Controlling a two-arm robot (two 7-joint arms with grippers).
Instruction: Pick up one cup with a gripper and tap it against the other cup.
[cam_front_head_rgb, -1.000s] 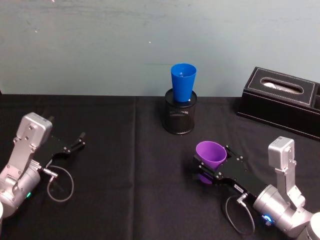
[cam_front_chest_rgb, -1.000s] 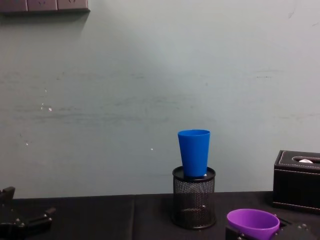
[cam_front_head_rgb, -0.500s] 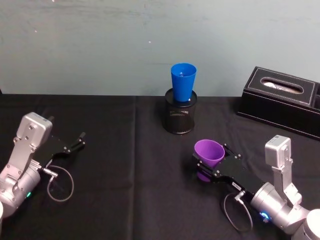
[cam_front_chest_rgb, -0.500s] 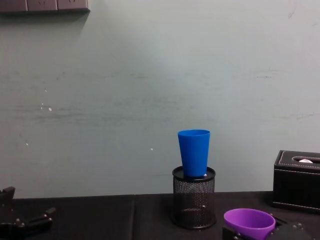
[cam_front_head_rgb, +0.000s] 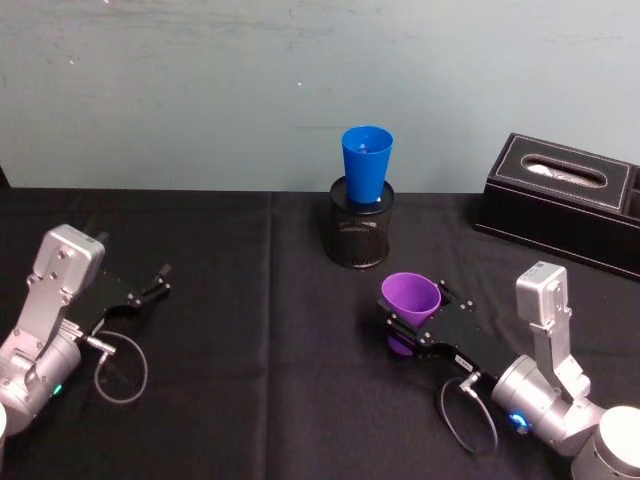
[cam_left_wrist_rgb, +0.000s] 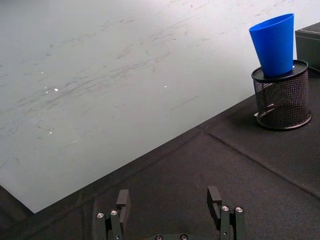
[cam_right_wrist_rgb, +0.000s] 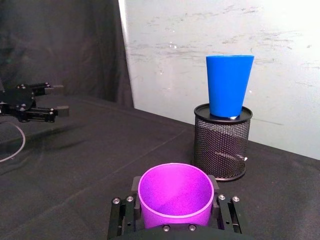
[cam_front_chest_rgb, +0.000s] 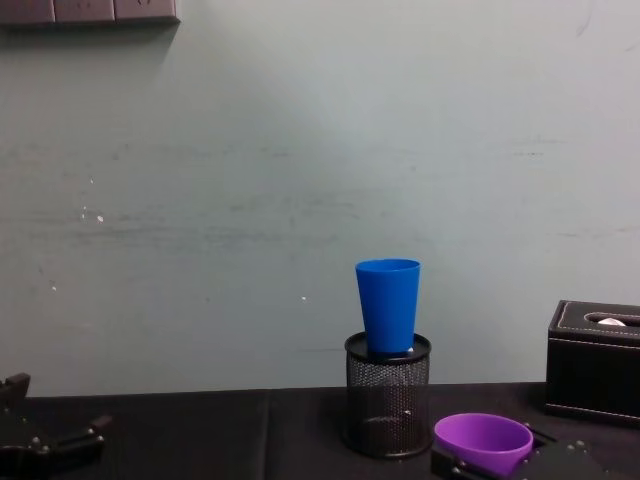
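The right tool (cam_front_head_rgb: 413, 312), black and flat-jawed on its silver arm, is clamped on the plain purple plastic tapered cup (cam_front_head_rgb: 410, 297). It holds the cup mouth up (leaning a little), near the front right of the black mesh holder (cam_front_head_rgb: 360, 240) on the black-covered counter (cam_front_head_rgb: 250, 400). The bright blue plastic tumbler (cam_front_head_rgb: 366, 165) stands upright on top of that upturned holder, apart from the purple cup. The left tool (cam_left_wrist_rgb: 169, 196) sits at the far left, its fingers apart.
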